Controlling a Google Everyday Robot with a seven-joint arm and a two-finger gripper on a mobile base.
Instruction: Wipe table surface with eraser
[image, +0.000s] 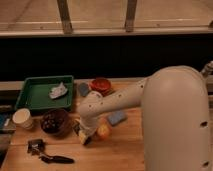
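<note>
I have the pincer (84, 136) low over the counter (125, 150), near its middle-left, at the end of the white arm (112, 102) that reaches in from the right. It is pinching the eraser (85, 140), a small black and pale yellow block, which is down at the wood. A yellow-orange ball (103, 131) lies just beside the eraser on its right, and a light blue pad (117, 118) lies near, behind the ball. To the left I see a dark bowl (55, 121) and a white cup (22, 119). In front of them lies a black-handled tool (50, 156). At the back left stands a green tray (30, 102) holding a crumpled white thing (58, 90), with a red bowl (101, 85) to its right.
</note>
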